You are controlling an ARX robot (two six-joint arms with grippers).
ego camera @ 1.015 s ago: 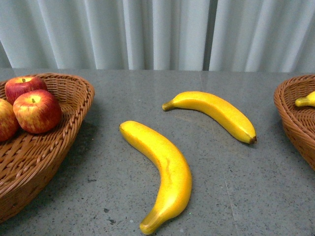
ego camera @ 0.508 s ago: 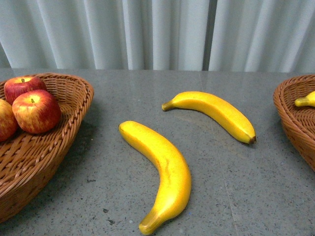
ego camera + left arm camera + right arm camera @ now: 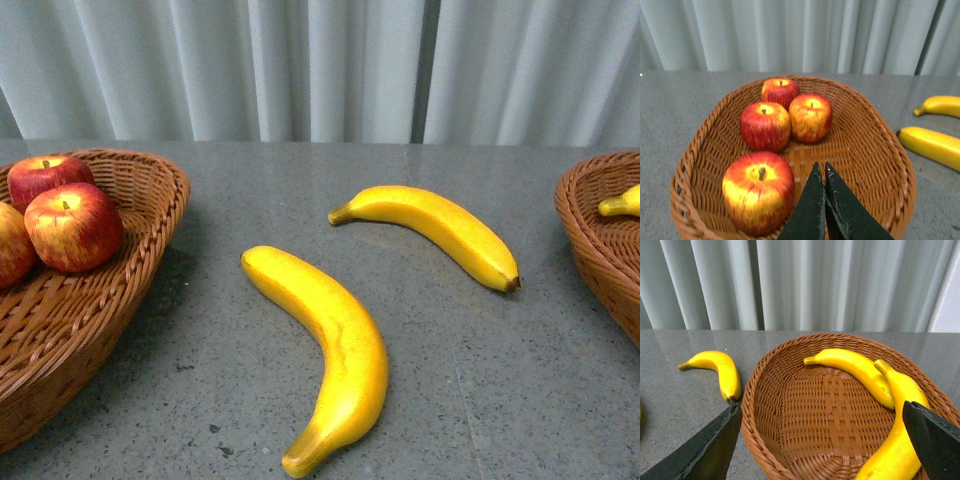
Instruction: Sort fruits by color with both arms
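Note:
Two bananas lie on the grey table: a near one and a far one. The left wicker basket holds red apples; the left wrist view shows several apples in it. My left gripper is shut and empty, above that basket beside the nearest apple. My right gripper is open and empty over the right basket, which holds two bananas. A banana end shows in the right basket. Neither arm shows in the front view.
Pale curtains hang behind the table. Two bananas show beside the left basket in the left wrist view, and one banana lies beside the right basket in the right wrist view.
The front view has shifted very slightly, so the left basket and bananas sit a touch further left. Nothing on the table has moved.

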